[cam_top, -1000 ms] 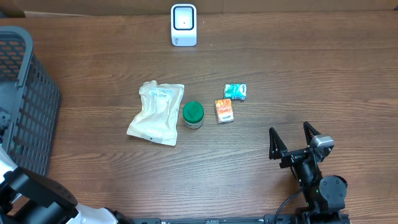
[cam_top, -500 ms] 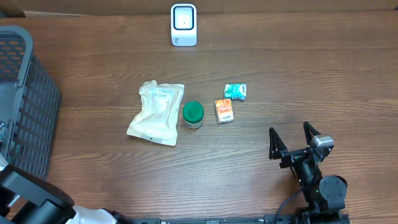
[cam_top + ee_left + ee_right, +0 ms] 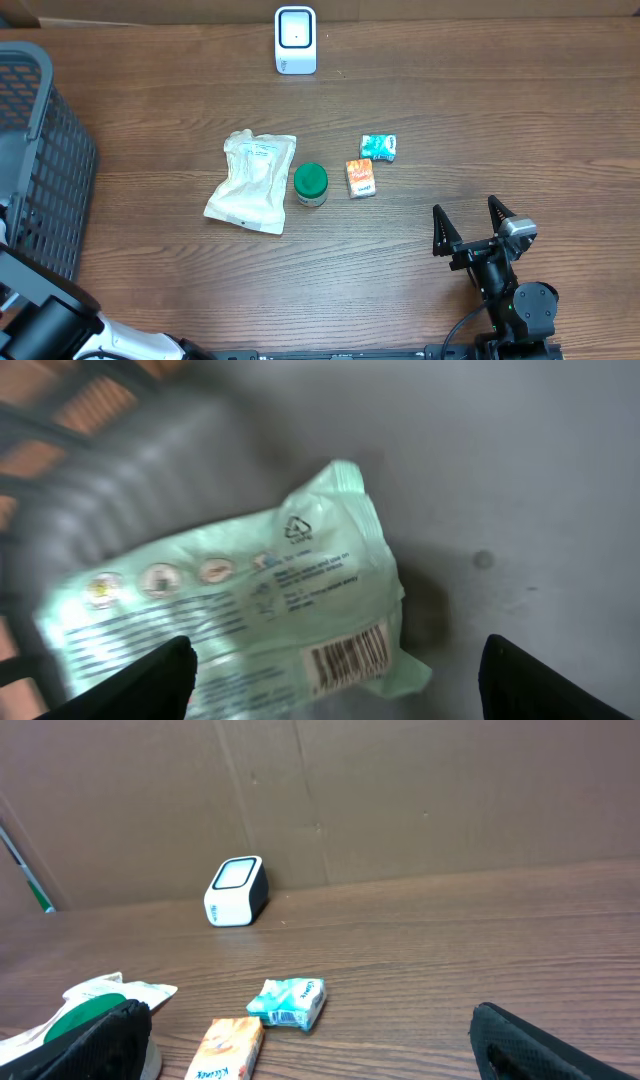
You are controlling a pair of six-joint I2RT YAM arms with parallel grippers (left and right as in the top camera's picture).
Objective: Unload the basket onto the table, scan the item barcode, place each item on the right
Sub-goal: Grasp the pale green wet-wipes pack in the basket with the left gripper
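In the basket (image 3: 55, 170), left jaws spread above a green packet (image 3: 250, 600); right jaws apart, facing scanner (image 3: 236, 891).

A brown wooden bench (image 3: 480, 940) runs back to a cardboard wall (image 3: 400, 790) across the 12 o'clock side. The jaws stand wide apart, nothing between them: one dark fingertip (image 3: 105, 1045) at 8 o'clock, the other (image 3: 560, 1045) at 4 o'clock. A white barcode scanner (image 3: 237, 891) stands upright at about 10 o'clock, close to the wall, its window tilted upward. At 6 o'clock from it lies a teal packet (image 3: 288, 1001). An orange box (image 3: 224, 1050) lies just beside the packet at its 7 o'clock, cut by the bottom edge. At 9 o'clock of the box, a green lid (image 3: 85, 1005) shows against a white pouch (image 3: 120, 988), both partly hidden by the fingertip.
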